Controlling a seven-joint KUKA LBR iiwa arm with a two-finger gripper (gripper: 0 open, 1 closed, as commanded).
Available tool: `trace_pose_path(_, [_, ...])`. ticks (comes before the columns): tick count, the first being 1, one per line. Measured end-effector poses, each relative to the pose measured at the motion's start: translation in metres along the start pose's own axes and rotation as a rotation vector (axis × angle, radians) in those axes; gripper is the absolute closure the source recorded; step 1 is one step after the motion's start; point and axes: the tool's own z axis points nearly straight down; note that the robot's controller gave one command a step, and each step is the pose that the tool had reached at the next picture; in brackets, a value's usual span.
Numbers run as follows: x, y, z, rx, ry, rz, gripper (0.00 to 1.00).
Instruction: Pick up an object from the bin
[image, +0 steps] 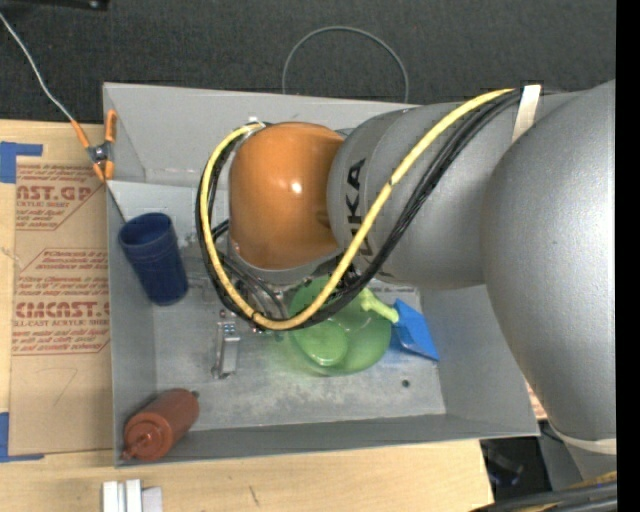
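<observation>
Arm: the silver-grey robot arm (500, 200) reaches in from the right and covers the upper right part of the grey metal bin (330, 405)
Wrist: a glossy orange dome-shaped cover (280, 195) sits at the end of the arm, with yellow and black cables (213, 230) looping round its left side and under it
Hand: the hand (227, 352) hangs below the orange cover as a thin metal part, pointing down at bare bin floor left of the middle
Hand state: I cannot tell how far open it is, nor whether it has hold of anything
Nearest thing: a rounded pale green plastic piece (340, 342) lies just right of the hand near the middle of the floor, its upper part hidden under the wrist
Beside it: a bright blue flat plastic piece (415, 332) lies against the green piece's right side
Up and left: a dark blue plastic cup (155, 258) stands tilted near the left wall, apart from the hand
Lower left corner: a reddish-brown bottle-shaped thing (160, 425) lies on its side, well apart from the hand
</observation>
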Motion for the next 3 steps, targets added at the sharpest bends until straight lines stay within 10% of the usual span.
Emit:
trace_pose_path(1, [0.0,0.0,0.0,0.0,0.0,0.0,0.0])
trace_pose_path(3, [-0.053,-0.003,0.007,-0.002,-0.002,0.009,0.0])
